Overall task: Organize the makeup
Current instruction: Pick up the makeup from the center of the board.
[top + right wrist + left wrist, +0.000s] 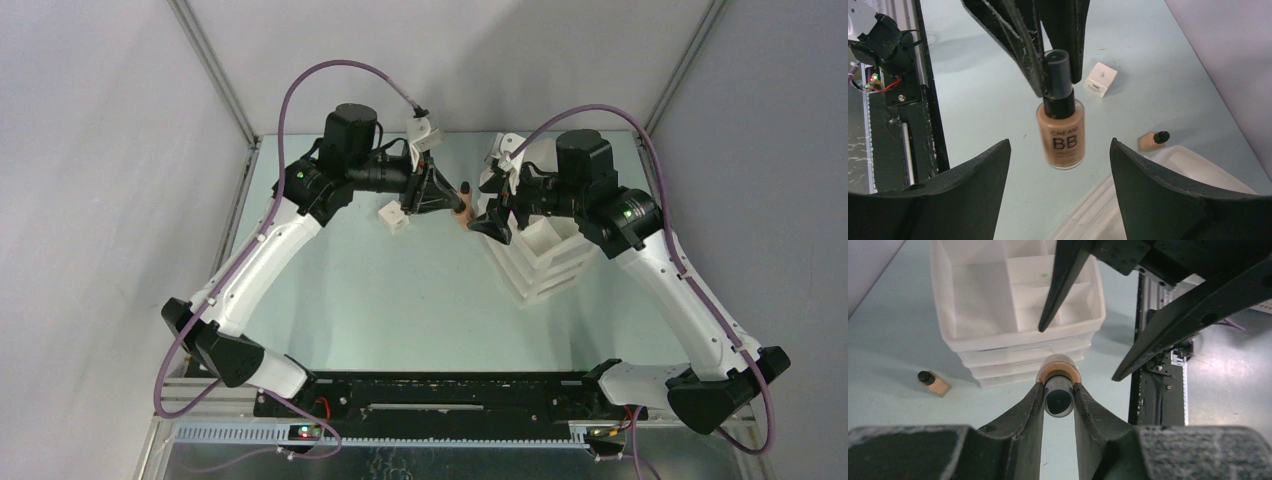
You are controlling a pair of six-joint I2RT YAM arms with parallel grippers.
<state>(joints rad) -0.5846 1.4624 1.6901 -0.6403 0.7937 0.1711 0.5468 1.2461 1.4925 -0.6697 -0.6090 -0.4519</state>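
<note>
Glossy beige bottle (1060, 135), matt black cap (1057, 75), smooth white plastic organizer (1020, 338), rough matt black right gripper (1060, 142)

Even, soft light; blurred near foreground.

A white drawer organizer (548, 268) of stacked trays stands on the pale green table (400, 300), right of centre. A black rail (450, 392) runs along the near edge.

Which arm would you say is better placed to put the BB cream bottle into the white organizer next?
Left, probably: the left gripper is shut on the BB cream bottle near the organizer; the right gripper is open, holding nothing.
</note>
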